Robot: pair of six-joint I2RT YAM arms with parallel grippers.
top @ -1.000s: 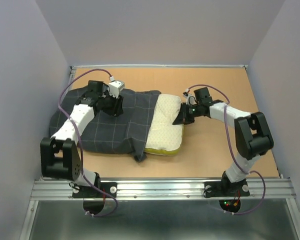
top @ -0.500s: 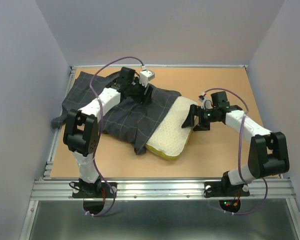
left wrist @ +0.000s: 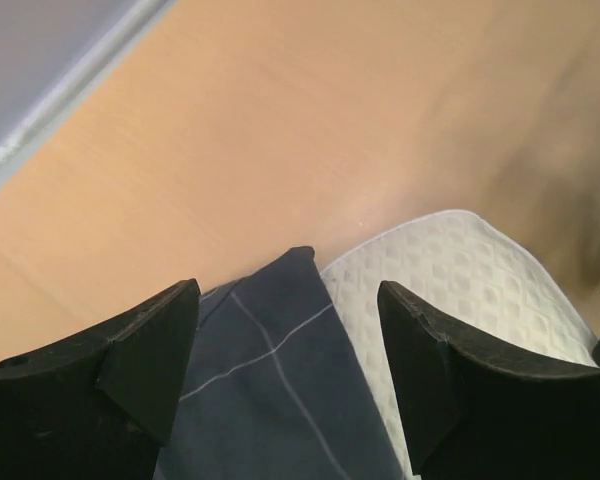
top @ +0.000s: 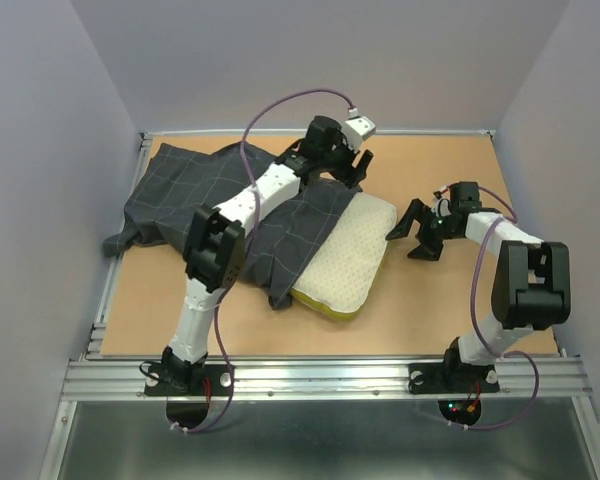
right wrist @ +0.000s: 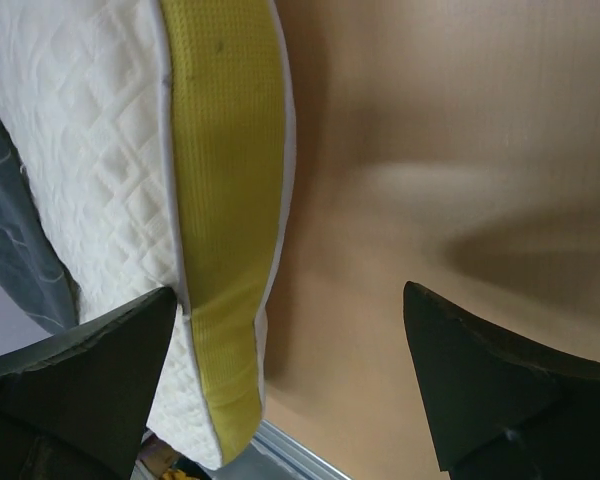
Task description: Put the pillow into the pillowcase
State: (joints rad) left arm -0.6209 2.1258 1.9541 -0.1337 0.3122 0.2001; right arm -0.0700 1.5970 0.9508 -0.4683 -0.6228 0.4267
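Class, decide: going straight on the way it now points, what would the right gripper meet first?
Probably the pillow, at its yellow edge band; if angled down, the table just short of it.

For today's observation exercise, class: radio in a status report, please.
Left gripper open, above pillowcase edge. Right gripper open, empty, beside pillow. Pillow partly covered by pillowcase, right end bare. Nothing blocking.

The desk (top: 460,310) is a tan wooden board with a pale metal rail along its far and left edges. The pillowcase (top: 170,200) lies rumpled over the far-left part, one fold reaching the left edge and the rest spreading toward the middle. The pillow (top: 355,255) lies aslant near the desk's middle, its yellow band toward the near edge. Its left side is under the dark cloth, perhaps inside it, perhaps only covered.
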